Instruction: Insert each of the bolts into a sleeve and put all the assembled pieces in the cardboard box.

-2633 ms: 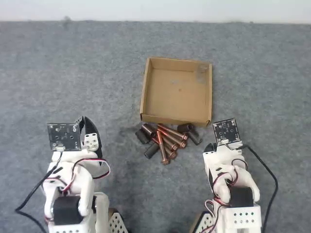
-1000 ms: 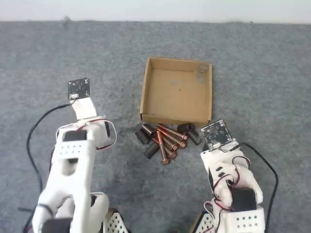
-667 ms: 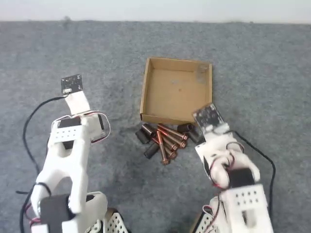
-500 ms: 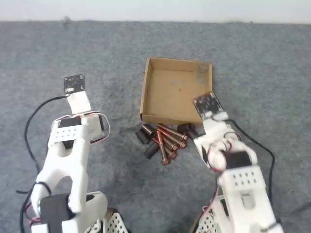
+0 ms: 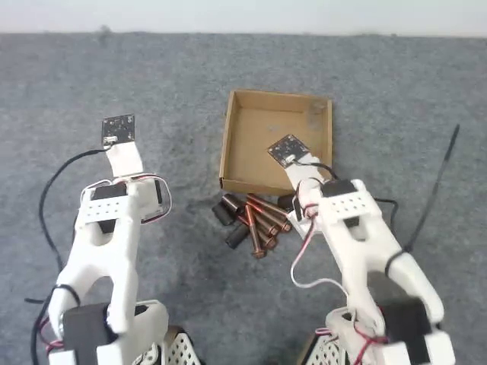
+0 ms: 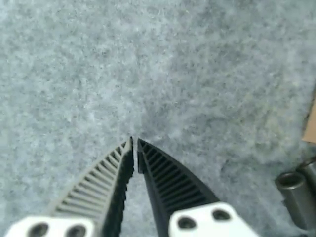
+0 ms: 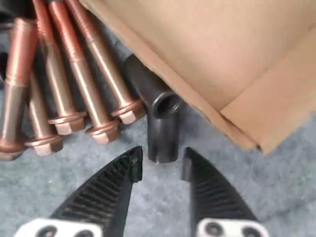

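The grey carpet [image 5: 411, 106] carries an open cardboard box [image 5: 259, 156]. The right arm [image 5: 354, 228] reaches over the box's near wall, and the left arm [image 5: 114, 228] stands well off to the box's left. Copper bolts [image 5: 265, 215] and black sleeves [image 5: 223, 212] lie loose in a heap just before that near wall. The right gripper [image 7: 161, 162] is parted, with its tips either side of the end of one sleeve [image 7: 163, 126] just before the box wall. The left gripper [image 6: 135, 143] is closed on nothing, over bare carpet.
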Tool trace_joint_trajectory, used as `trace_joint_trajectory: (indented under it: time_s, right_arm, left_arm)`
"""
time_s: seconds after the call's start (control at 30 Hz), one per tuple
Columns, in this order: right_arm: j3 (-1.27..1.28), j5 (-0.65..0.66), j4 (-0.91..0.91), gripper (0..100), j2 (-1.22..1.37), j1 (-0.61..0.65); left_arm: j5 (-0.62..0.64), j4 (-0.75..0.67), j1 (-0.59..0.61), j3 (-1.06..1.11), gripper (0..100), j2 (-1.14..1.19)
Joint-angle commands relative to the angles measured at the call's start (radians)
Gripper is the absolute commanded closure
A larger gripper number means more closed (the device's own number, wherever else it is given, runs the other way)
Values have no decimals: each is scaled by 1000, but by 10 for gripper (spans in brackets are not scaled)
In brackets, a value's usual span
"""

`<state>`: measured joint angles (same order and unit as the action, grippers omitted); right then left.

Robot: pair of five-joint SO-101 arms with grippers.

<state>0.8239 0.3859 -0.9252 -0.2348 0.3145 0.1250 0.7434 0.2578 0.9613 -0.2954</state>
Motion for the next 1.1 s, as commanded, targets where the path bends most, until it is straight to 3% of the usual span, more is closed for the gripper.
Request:
trace_joint_trajectory:
  time_s: [0.0, 0.3, 0.6, 0.67, 0.77, 0.97, 1.07]
  right_arm:
    - [-95, 60, 16, 836, 35, 7]
    - [-112, 103, 131, 836, 160, 10]
    - [-144, 103, 114, 838, 196, 8]
    - [-144, 103, 114, 868, 196, 5]
    - [-143, 103, 114, 991, 196, 5]
    - [-135, 84, 79, 992, 177, -30]
    - [-135, -11, 41, 992, 134, -82]
  left_arm:
    - [-8, -25, 0, -50, 987, -2]
    - [-8, -25, -2, -50, 987, 0]
    - [-8, -25, -2, -47, 987, -2]
    - [-8, -25, -2, -45, 987, -2]
    - [-8, -25, -2, -45, 987, -3]
    - [-8, -25, -2, -44, 987, -3]
    - [-8, -25, -2, -44, 987, -2]
